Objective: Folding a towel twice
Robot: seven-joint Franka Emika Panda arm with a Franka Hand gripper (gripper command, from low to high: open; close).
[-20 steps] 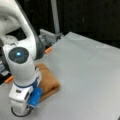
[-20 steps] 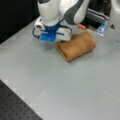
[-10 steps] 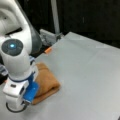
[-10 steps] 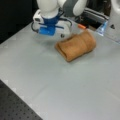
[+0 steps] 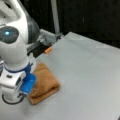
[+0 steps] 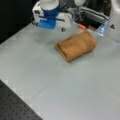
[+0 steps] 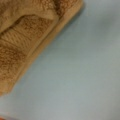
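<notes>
Gripper [image 6: 51,25] hangs above the table, off to a front view's left of the towel [image 6: 76,46] and apart from it; nothing is seen in its grasp, and whether its jaws stand parted or together cannot be told, since the fingertips are not plainly shown. In a front view the gripper [image 5: 18,96] sits at the lower left, its white body and blue part just beside the towel's [image 5: 43,83] near edge, partly covering that edge from sight. No finger shows in the wrist view, which looks straight down at the towel [image 7: 27,37] in its upper left and bare grey table [image 7: 80,75] over the rest.

Towel lies on the table as a thick, folded bundle, several layers deep, with a rounded fold along one long side and an open end where the layers show. In the wrist view stacked edges and a paler woven band are visible on it. The bundle rests flat near the back of the table [image 6: 50,82] in a front view, toward the upper middle.

Beyond the towel a small orange object [image 6: 81,26] lies at the table's edge, near the towel's far corner; it shows also in a front view [image 5: 48,50]. The white arm [image 5: 15,42] rises over the gripper. A white base [image 6: 113,20] stands at a front view's upper right.
</notes>
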